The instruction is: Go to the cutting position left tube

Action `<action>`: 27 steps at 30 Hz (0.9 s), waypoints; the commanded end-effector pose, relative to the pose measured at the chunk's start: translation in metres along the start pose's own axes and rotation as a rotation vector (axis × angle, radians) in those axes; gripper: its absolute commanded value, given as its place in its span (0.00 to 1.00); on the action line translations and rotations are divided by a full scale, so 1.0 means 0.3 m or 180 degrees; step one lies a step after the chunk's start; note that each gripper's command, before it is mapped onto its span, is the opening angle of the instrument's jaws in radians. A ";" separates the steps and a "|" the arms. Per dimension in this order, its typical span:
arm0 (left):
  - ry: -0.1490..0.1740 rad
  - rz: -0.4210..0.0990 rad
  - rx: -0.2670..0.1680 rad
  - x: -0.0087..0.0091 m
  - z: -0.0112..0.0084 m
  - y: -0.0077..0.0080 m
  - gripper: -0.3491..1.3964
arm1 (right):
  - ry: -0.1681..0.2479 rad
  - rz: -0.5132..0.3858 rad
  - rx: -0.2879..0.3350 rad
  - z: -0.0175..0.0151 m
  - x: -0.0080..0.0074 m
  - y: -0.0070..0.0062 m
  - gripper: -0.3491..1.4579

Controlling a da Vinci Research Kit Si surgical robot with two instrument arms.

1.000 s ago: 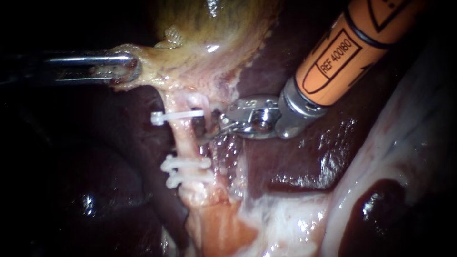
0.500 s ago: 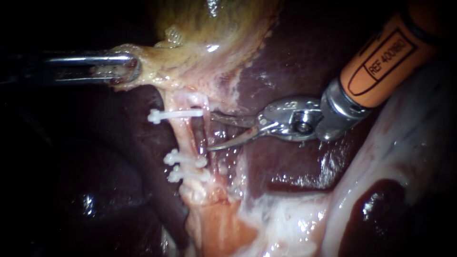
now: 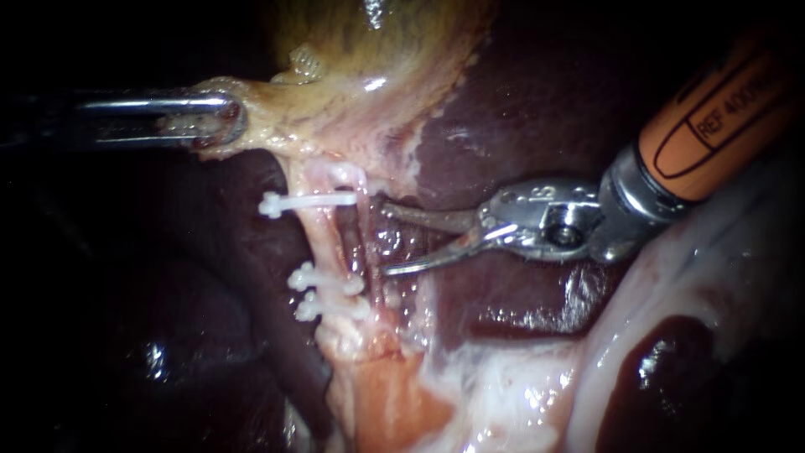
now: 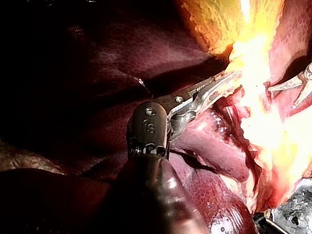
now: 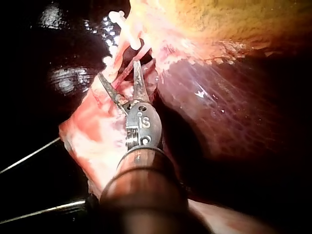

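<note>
Endoscope first: my left instrument (image 3: 220, 117) has its jaws clamped on a flap at the edge of the gallbladder (image 3: 369, 67), one jaw on each side of it, so that's a proper grip. My right instrument (image 3: 386, 238) has its two thin blades spread wide with nothing in them. The left tube (image 3: 323, 239) runs just past the blade tips, close but not inside the gap. One clip (image 3: 306, 202) sits on the tube about level with the upper blade, and a pair of clips (image 3: 325, 294) sits beyond the lower blade. The liver (image 3: 520, 101) is under the blades (dark and shiny).

Left wrist view: the jaws (image 4: 229, 80) are closed on bright, washed-out tissue. The right instrument's open blades (image 4: 282, 97) show ahead and off to the side, apart from mine.

Right wrist view: the blades (image 5: 118, 68) are open in a V, with pale tissue right at the tips and a clip ahead of them. I can't tell from here whether the tube is inside the V.
</note>
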 end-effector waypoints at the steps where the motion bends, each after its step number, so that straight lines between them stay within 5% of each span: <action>1: -0.0001 -0.0001 0.0000 0.0000 0.0000 0.0001 0.00 | 0.0007 0.0013 0.0007 0.001 0.0003 -0.0006 0.98; 14: 0.0000 -0.0001 0.0001 -0.0001 0.0000 0.0002 0.00 | -0.0041 0.0095 0.0207 0.009 -0.0023 -0.0005 0.99; 27: -0.0001 -0.0001 0.0000 0.0000 -0.0002 0.0002 0.00 | -0.0033 0.0221 0.0176 0.014 -0.0061 0.0095 0.98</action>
